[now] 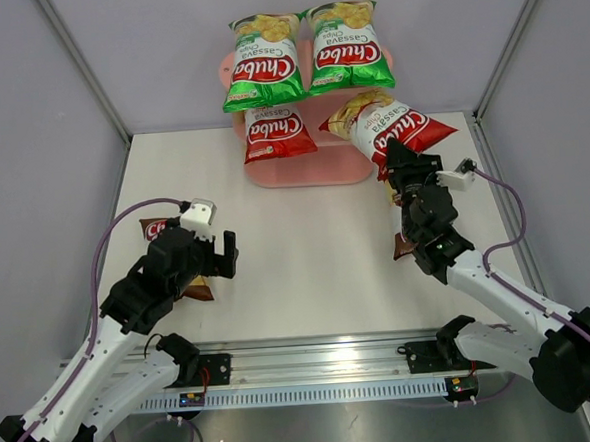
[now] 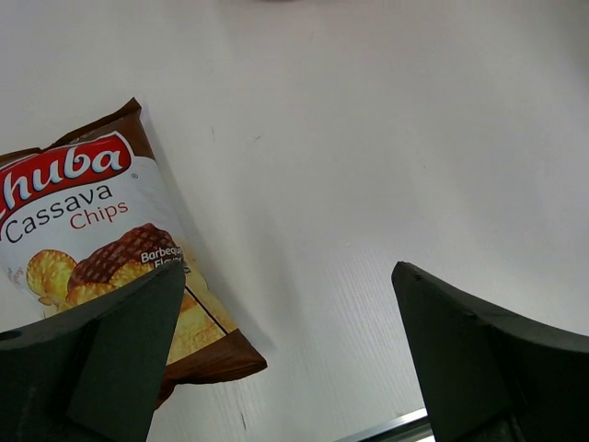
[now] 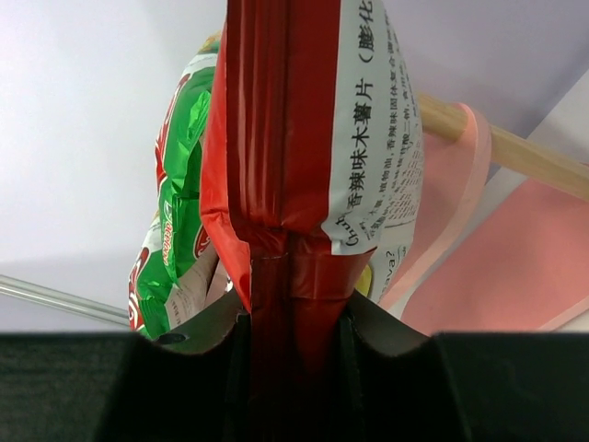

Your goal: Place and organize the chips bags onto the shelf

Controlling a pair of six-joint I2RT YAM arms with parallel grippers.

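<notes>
Two green chips bags (image 1: 262,71) (image 1: 347,48) lie side by side on the top board of the pink shelf (image 1: 312,170). A red bag (image 1: 276,134) stands on a lower tier at the left. My right gripper (image 1: 404,164) is shut on the bottom seam of a second red bag (image 1: 384,123) (image 3: 304,166) and holds it tilted at the shelf's right end. A dark brown bag (image 2: 101,249) lies on the table under my left gripper (image 1: 220,254), which is open above the table. Another brown bag (image 1: 405,246) peeks out under the right arm.
White table (image 1: 307,250) bounded by grey walls at left, right and back. A metal rail (image 1: 324,364) runs along the near edge between the arm bases. The shelf's wooden post (image 3: 515,147) shows beside the held bag.
</notes>
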